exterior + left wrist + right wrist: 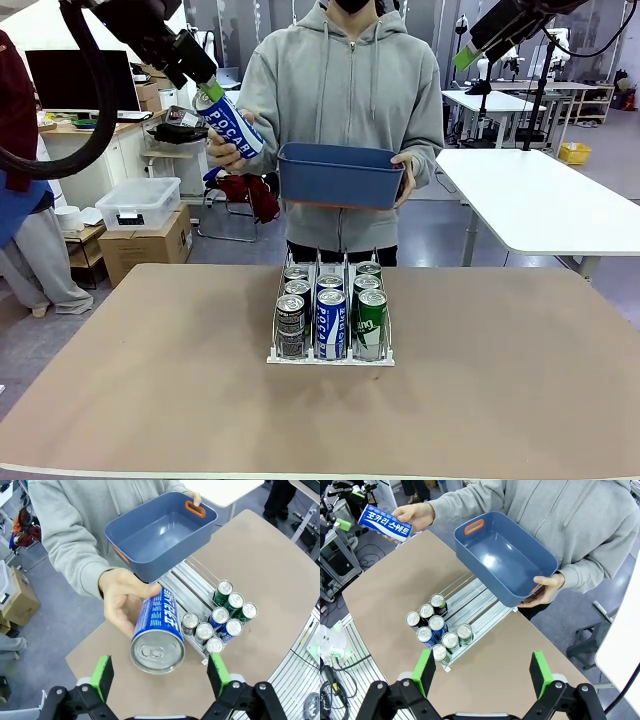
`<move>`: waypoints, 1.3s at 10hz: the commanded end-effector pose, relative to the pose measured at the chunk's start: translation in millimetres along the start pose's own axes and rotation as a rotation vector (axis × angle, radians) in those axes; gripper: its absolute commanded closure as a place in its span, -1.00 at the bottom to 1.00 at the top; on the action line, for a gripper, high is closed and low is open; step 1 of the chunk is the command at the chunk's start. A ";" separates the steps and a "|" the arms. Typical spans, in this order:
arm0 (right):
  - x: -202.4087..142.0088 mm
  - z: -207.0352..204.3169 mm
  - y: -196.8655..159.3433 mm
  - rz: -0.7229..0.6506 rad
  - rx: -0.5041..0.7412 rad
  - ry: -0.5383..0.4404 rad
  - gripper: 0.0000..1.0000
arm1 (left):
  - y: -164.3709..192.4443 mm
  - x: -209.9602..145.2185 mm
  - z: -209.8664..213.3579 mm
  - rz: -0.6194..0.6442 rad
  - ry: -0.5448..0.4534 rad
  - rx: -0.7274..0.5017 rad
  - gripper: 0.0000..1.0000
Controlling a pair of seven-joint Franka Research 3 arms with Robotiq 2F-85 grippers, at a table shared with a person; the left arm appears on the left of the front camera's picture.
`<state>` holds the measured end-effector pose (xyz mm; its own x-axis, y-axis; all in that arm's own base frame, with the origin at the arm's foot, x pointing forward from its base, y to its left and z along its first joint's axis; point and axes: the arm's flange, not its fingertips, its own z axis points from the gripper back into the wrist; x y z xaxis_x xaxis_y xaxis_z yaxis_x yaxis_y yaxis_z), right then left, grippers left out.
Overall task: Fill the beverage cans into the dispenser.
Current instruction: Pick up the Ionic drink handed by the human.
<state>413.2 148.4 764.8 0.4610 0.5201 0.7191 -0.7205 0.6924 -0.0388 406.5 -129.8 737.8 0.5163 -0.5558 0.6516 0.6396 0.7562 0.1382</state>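
Your left end effector [160, 672] stands wide around the blue-and-white can [159, 637] that the person's hand [122, 597] holds; your right end effector [481, 672] is wide, holding nothing, high to the right of the dispenser [470, 612].

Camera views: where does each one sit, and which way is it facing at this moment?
Front view: between the arms, facing the person across the table; left claw meets the offered can.
Left wrist view: above the person's hand, looking down past its own open green pads.
Right wrist view: high over the table, looking down at the dispenser; right claw open.
All three views share the blue bin.
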 end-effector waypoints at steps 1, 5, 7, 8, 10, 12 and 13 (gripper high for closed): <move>-3.8 0.3 1.5 0.001 0.001 0.004 -1.00 | -1.7 -10.7 -7.4 -0.020 -0.026 -0.034 -1.00; -3.8 0.3 1.5 0.001 0.001 0.004 -1.00 | 6.3 -14.5 -26.7 -0.048 -0.049 -0.053 -1.00; -3.8 0.3 1.5 0.001 0.001 0.004 -1.00 | 9.3 -13.2 -35.5 -0.067 -0.064 -0.071 -1.00; -3.8 0.3 1.5 0.001 0.001 0.004 -1.00 | 7.7 -12.6 -39.4 -0.071 -0.068 -0.076 -1.00; -3.8 0.3 1.5 0.001 0.001 0.004 -1.00 | 11.5 -12.7 -43.3 -0.085 -0.058 -0.069 -1.00; -3.8 0.3 1.5 0.001 0.001 0.004 -1.00 | 9.8 -13.2 -43.9 -0.078 -0.026 -0.062 -1.00; -3.8 0.3 1.5 0.001 0.001 0.004 -1.00 | 6.8 -7.6 -41.2 -0.062 -0.028 -0.056 -1.00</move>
<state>413.2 148.4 764.9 0.4610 0.5201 0.7191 -0.7205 0.6924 -0.0389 430.4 -135.0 702.9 0.4603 -0.5905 0.6628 0.7012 0.6998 0.1365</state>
